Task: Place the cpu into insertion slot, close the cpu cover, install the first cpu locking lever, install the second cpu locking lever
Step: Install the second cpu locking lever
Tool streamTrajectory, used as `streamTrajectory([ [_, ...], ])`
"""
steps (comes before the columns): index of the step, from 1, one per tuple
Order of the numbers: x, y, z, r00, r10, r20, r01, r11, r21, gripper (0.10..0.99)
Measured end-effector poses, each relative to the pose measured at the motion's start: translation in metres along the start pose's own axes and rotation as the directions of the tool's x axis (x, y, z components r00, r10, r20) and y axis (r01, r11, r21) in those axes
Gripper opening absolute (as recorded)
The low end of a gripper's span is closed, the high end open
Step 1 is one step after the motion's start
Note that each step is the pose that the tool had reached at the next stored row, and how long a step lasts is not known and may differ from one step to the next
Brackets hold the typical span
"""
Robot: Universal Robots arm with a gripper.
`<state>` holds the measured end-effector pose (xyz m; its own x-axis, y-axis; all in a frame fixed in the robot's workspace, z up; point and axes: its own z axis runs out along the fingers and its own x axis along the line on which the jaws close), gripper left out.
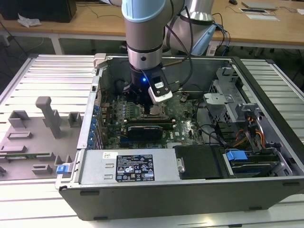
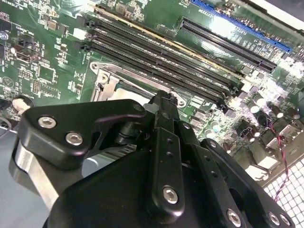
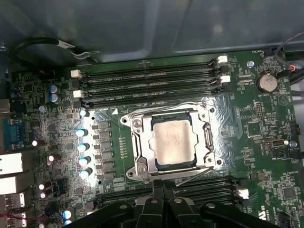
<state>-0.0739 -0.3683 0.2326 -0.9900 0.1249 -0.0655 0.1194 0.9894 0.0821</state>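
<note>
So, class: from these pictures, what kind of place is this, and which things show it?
Probably a robotics lab or assembly test bench: an open dark desktop computer case lies on a ribbed metal table, a grey jig tray sits beside it, and wooden workbenches stand behind.

You have a ribbed metal table [image 1: 42, 76] carrying everything. Lying on its side directly on that table is the open computer case [image 1: 190, 190], set toward the exterior view's right and taking up most of the surface. Beside the case, on the exterior view's left, a grey fixture tray [image 1: 28, 142] with upright blocks rests on the table, touching or nearly touching the case's edge.
</note>
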Motion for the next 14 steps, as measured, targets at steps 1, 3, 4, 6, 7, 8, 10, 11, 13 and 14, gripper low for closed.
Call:
streamTrajectory([
  [1,0.0003,-0.0009,0.0006,1.0000,0.000,-0.0002,0.000,1.0000,-0.003,0.106],
  [3,0.0021,-0.0049,0.0031,1.0000,0.001,-0.0016,-0.001,0.9999,-0.016,0.106],
  [4,0.0026,-0.0058,0.0036,1.0000,0.002,-0.0020,-0.002,0.9998,-0.021,0.106],
  [6,0.0058,-0.0084,0.0045,1.0000,0.003,-0.0029,-0.003,0.9991,-0.042,0.106],
  [7,0.0082,-0.0104,0.0049,1.0000,0.004,-0.0029,-0.004,0.9984,-0.056,0.106],
  [8,0.0094,-0.0118,0.0053,1.0000,0.004,-0.0027,-0.004,0.9981,-0.061,0.106],
  [10,0.0108,-0.0147,0.0060,1.0000,0.005,-0.0023,-0.005,0.9975,-0.071,0.106],
  [11,0.0111,-0.0160,0.0065,1.0000,0.005,-0.0022,-0.005,0.9972,-0.075,0.106],
  [13,0.0111,-0.0179,0.0072,1.0000,0.005,-0.0025,-0.006,0.9968,-0.080,0.106],
  [14,0.0111,-0.0179,0.0072,1.0000,0.006,-0.0026,-0.006,0.9968,-0.080,0.106],
])
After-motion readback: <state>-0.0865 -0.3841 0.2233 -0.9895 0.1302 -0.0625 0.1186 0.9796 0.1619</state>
